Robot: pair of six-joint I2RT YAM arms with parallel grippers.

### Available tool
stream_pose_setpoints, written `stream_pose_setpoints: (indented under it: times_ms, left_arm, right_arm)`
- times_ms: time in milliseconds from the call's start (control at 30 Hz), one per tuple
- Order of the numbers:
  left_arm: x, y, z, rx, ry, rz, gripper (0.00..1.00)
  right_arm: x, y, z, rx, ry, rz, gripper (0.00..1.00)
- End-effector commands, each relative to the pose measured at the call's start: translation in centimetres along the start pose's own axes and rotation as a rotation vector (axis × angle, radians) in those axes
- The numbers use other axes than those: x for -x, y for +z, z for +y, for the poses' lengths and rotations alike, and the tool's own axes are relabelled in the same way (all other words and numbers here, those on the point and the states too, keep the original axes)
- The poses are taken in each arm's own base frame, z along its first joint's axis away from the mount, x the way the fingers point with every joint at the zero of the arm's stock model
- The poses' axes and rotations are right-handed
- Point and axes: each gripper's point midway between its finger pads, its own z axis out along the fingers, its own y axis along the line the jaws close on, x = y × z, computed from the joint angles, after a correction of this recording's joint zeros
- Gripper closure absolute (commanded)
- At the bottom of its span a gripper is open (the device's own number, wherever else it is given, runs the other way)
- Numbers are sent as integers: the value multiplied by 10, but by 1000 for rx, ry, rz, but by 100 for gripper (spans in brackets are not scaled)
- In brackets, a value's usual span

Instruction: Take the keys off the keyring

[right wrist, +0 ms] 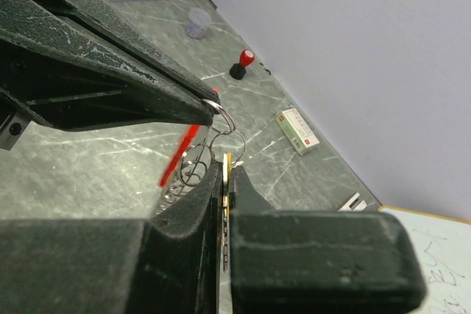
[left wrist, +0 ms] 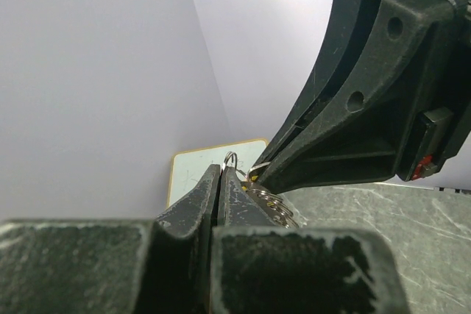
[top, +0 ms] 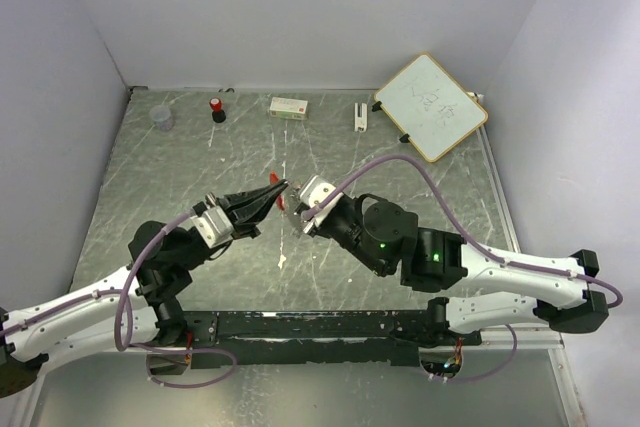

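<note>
Both grippers meet above the middle of the table. My left gripper (top: pixel 279 191) (left wrist: pixel 220 172) is shut on a small silver loop (left wrist: pixel 230 159) (right wrist: pixel 223 117) of the keyring (right wrist: pixel 196 164). My right gripper (top: pixel 291 210) (right wrist: pixel 227 172) is shut on the yellow-headed key (right wrist: pixel 227 162), held edge-on between its pads. A narrow red key (top: pixel 272 183) (right wrist: pixel 180 155) hangs from the rings beside the left fingers. More linked rings (left wrist: pixel 274 204) dangle below, partly hidden by the fingers. In the left wrist view the right gripper's black fingers (left wrist: pixel 353 115) fill the upper right.
A whiteboard (top: pixel 431 105) (left wrist: pixel 193 172) leans at the back right. Along the back edge stand a clear cup (top: pixel 162 118) (right wrist: pixel 197 23), a red-capped black bottle (top: pixel 217 109) (right wrist: pixel 242 64), a small white box (top: pixel 289 106) (right wrist: pixel 297 129) and a white clip-like piece (top: pixel 360 115).
</note>
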Motion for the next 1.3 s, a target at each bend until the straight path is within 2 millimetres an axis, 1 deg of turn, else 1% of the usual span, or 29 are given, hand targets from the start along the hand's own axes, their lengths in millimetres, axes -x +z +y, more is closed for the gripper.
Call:
stream_pose_setpoints:
  times_ms: [0, 233, 533, 900, 1033, 1267]
  left_arm:
    - [33, -2, 22, 100, 1, -118, 93]
    - [27, -3, 33, 168, 5, -113, 93]
    - [12, 0, 45, 251, 8, -64, 93]
    - [3, 0, 52, 299, 16, -44, 93]
    - [0, -1, 54, 311, 22, -34, 93]
    - [-7, -3, 55, 326, 29, -18, 93]
  right_arm:
    - [0, -1, -1, -8, 33, -4, 100]
    - [1, -3, -1, 0, 43, -5, 100]
    - [2, -5, -3, -4, 41, -9, 100]
    - [11, -7, -6, 1, 46, -33, 100]
    - [19, -9, -9, 6, 52, -50, 100]
    - [40, -12, -17, 18, 67, -93, 100]
